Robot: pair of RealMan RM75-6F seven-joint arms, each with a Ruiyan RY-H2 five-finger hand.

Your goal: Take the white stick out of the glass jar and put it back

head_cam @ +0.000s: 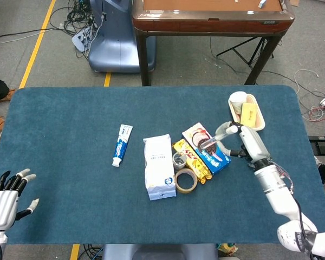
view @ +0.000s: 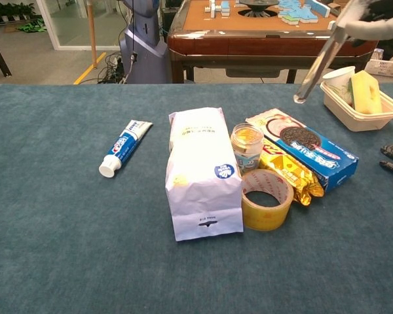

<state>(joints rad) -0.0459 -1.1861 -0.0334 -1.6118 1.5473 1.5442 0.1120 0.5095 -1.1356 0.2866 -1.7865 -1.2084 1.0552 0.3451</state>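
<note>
With the slim white stick (view: 319,57) lifted clear and hanging tilted above the blue carpeted tabletop (head_cam: 65,124), the right hand (head_cam: 245,142) grips it; returning it to the small glass jar (view: 246,146) remains. The left hand (head_cam: 5,197) idles with fingers spread.

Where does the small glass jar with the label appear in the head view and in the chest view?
Head view: the small glass jar stands near the table's middle, between the white paper bag and the yellow snack packet.
Chest view: the jar stands right of centre, beside the same bag.
Shared landmark: the roll of tan tape, just in front of the jar.
</note>
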